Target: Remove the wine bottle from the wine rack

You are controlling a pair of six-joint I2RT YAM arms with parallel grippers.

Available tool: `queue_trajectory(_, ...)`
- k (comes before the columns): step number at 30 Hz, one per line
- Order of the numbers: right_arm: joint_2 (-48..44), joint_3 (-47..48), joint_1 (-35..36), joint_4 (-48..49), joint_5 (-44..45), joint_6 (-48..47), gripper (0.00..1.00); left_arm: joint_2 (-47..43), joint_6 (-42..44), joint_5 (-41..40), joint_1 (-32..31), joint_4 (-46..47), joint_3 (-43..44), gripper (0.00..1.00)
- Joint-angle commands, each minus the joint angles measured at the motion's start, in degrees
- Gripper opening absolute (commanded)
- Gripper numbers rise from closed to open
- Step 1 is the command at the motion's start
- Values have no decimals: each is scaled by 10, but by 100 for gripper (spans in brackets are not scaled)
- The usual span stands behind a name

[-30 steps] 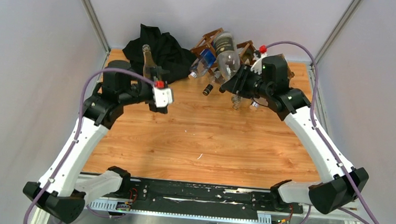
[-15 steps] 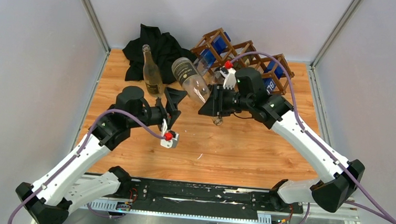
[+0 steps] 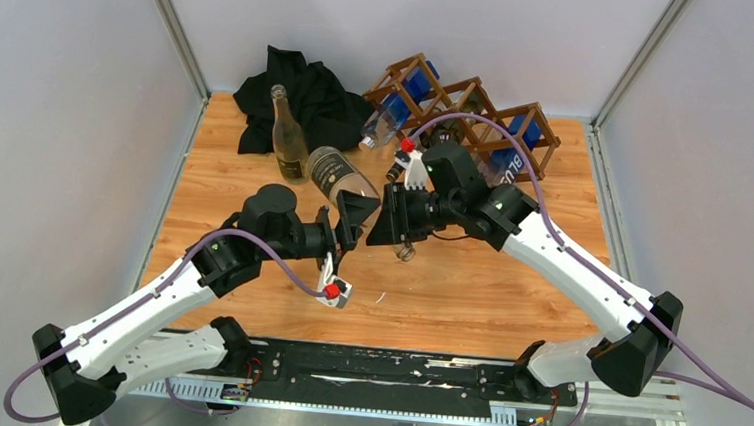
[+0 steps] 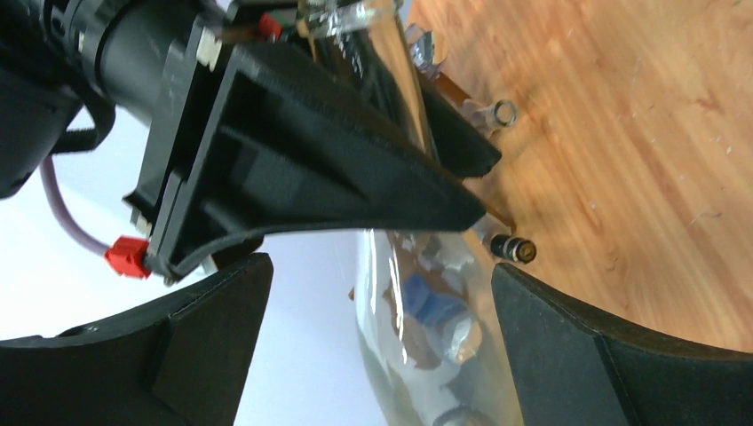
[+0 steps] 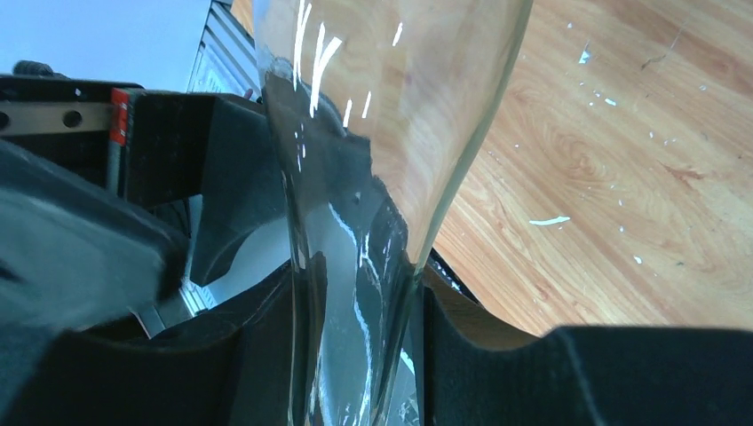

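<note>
And here we see the right gripper clamped on the neck of the wine bottle; in the right wrist view its two fingers press the clear glass from both sides. The bottle is out of the wine rack, which stands along the far edge of the table with blue-labelled bottles lying in its cells. We find the bottle tilted over the middle of the table, its dark-labelled body toward the far left and its mouth toward the near side. The left gripper sits right at the bottle with its jaws spread wide, one finger on each side of the glass. At the far left, a second bottle stands upright beside a black cloth.
</note>
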Motion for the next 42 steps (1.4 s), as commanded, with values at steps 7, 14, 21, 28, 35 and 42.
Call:
queue_trajectory(7,-9,38,29,118,-49,-15,0,-4,-137,-66,-76,14,-30,91)
queue_trajectory(14,8,23,42,145,-78,5,0,-7,-182,-69,-79,31,-36,74)
queue_trajectory(21,51,46,48,170,-113,21,0,-28,-197,-75,-79,37,-66,46)
queue_trajectory(28,46,40,47,171,-116,19,9,-43,-226,-102,-79,43,-75,1)
queue_trajectory(35,28,0,38,169,-104,36,38,-61,-274,-125,-79,39,-77,0)
queue_trajectory(42,-1,-51,33,184,-99,48,42,-97,-258,-131,-79,39,-98,0)
